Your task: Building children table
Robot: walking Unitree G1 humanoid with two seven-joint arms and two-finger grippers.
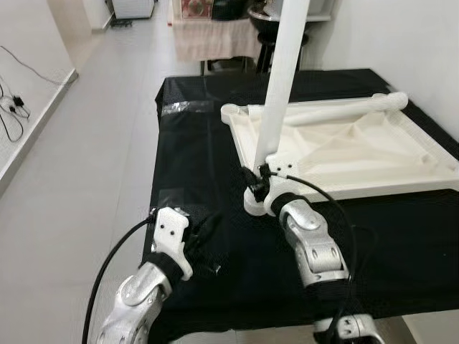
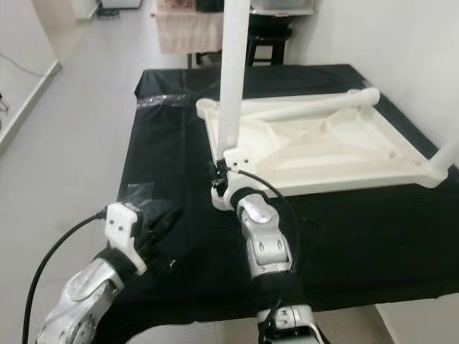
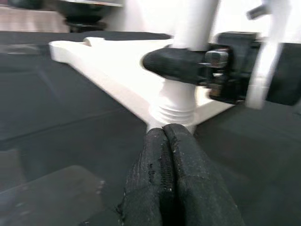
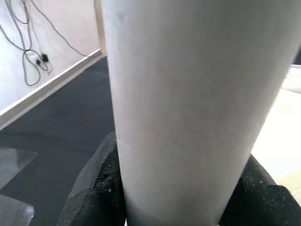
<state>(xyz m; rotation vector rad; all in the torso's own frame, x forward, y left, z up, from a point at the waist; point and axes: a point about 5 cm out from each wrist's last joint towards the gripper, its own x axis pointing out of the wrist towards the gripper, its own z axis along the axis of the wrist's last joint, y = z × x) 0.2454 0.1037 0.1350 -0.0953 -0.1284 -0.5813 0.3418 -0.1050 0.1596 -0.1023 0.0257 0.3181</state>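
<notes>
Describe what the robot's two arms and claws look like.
Both arms are silver metal with rounded, jointed segments. The left arm ends in a white angular wrist block with small holes, ahead of the left claw, and a black cable loops from it. The right arm has black wrist parts and a thin black cable. Each claw, including the right claw, has black padded fingers.

— What's in front of you?
— A white plastic tabletop (image 1: 358, 154), flipped underside up on the black cloth, ribs showing.
— And the legs?
— One white leg (image 1: 281, 79) stands upright at its near corner; another (image 1: 337, 109) lies across the far edge
</notes>
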